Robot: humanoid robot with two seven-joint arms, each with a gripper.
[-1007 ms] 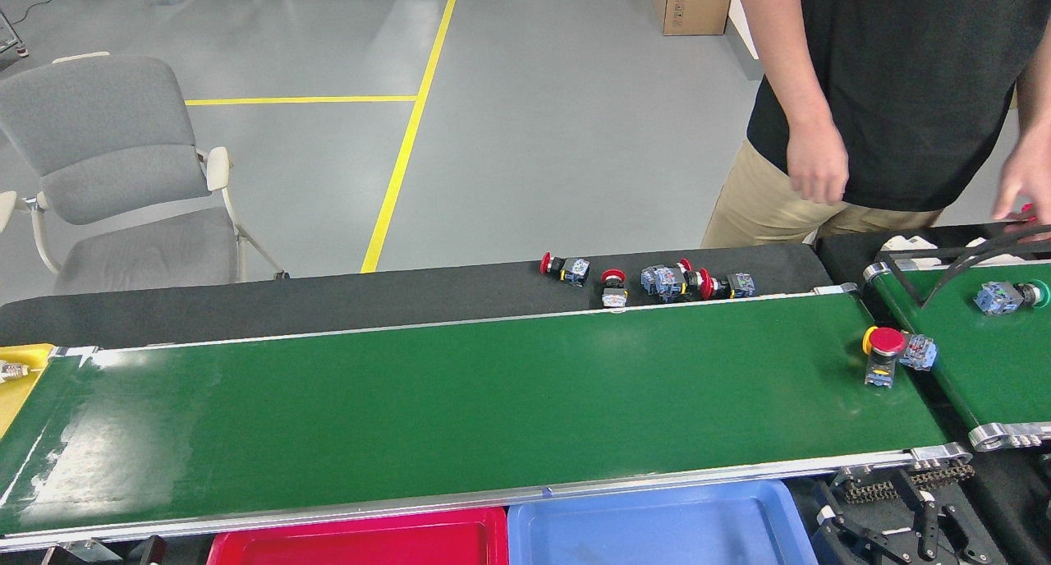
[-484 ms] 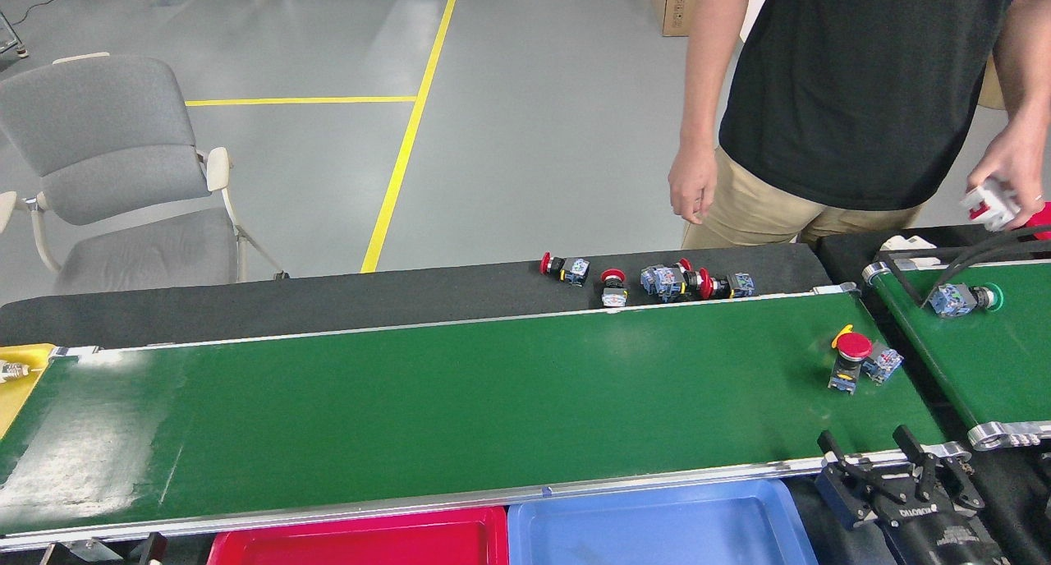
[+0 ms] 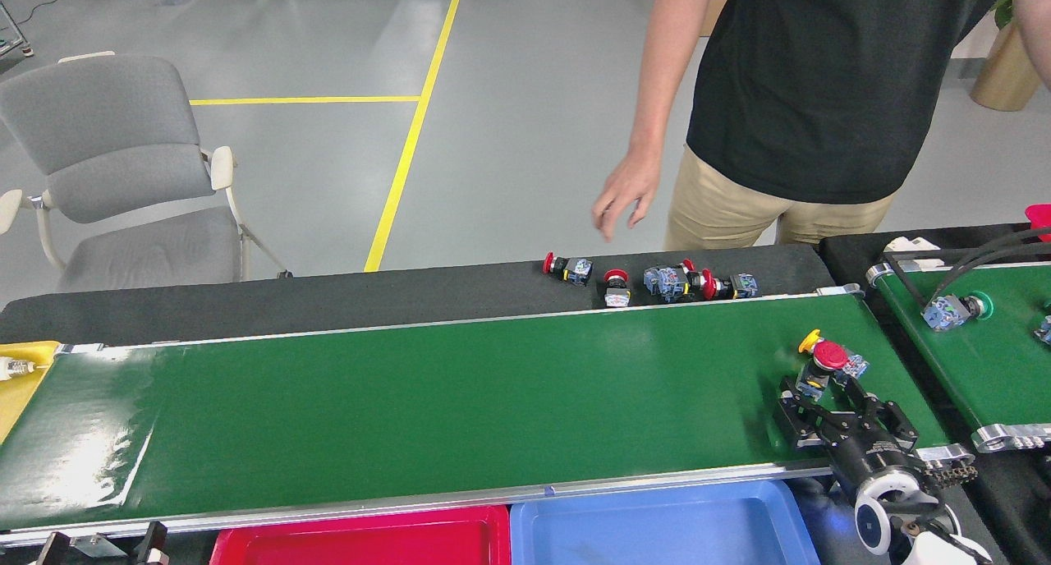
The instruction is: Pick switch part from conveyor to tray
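A factory floor — grey painted concrete with yellow lane lines (image 3: 408, 138), a green conveyor (image 3: 460, 401) — industrial workspace.

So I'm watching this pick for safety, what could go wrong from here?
1. The red-capped switch part lies against a second blue-bodied part, so the right end effector, already closing around it, may nudge or take both.
2. The part sits near the end of the conveyor; if the belt is running, the grasp may miss.
3. A person's hand hangs by the far edge, so a wide swing toward the red tray seems risky.
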